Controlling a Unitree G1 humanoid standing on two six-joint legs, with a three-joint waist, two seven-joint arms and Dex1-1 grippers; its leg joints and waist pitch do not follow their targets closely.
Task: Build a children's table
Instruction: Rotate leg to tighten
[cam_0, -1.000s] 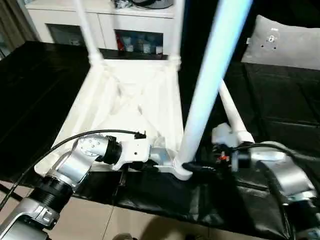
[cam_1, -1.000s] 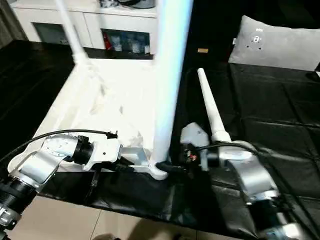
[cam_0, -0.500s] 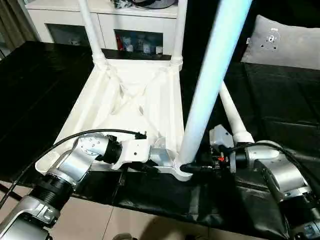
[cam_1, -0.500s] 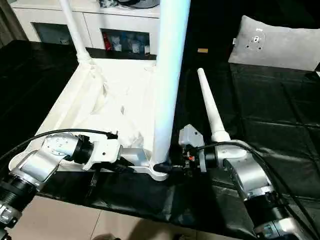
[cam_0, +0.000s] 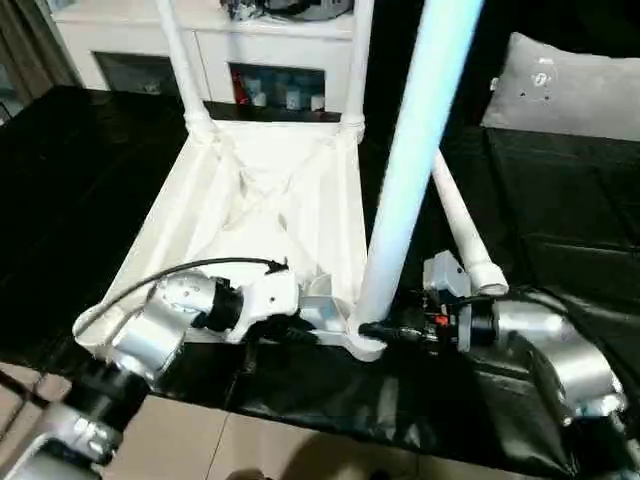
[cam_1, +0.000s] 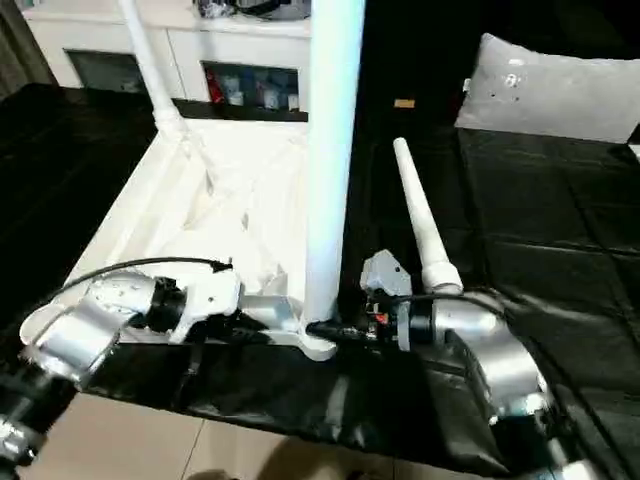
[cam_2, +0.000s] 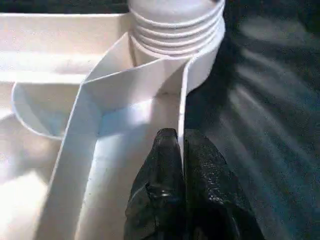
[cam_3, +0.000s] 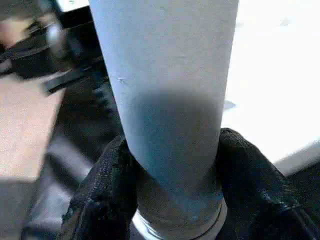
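Right wrist: leg (cam_3: 170, 100) between claw (cam_3: 172, 200) fingers

The table top (cam_0: 250, 215) lies underside up on the worktop (cam_0: 80, 180) in front of me. Two legs (cam_0: 180, 60) stand in its far corners, and a third leg (cam_0: 415, 160) stands in the near right corner between my two grippers. A loose leg (cam_1: 420, 225) lies on the worktop just right of the top. Behind stands a cabinet (cam_0: 260, 45); a cushion (cam_0: 570, 85) lies far right.

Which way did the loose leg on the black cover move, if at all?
No. The loose leg keeps its place beside my right gripper.
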